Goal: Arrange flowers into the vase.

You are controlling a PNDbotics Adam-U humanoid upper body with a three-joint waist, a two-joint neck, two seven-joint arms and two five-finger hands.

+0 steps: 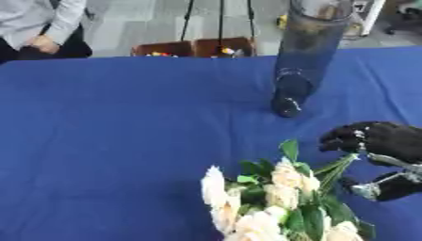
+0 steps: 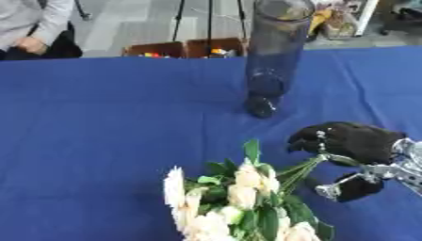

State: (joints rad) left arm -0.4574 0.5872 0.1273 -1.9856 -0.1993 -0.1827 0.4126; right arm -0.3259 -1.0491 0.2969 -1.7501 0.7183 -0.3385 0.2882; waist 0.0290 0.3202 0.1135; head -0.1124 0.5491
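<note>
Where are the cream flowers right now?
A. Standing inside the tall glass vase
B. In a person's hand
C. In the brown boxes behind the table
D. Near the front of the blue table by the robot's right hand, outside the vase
D: the right hand has its fingers curled round the stems of the cream flowers, while the vase stands farther back, with no flowers in it.

Head stereo pair; seemingly near, downward.
</note>
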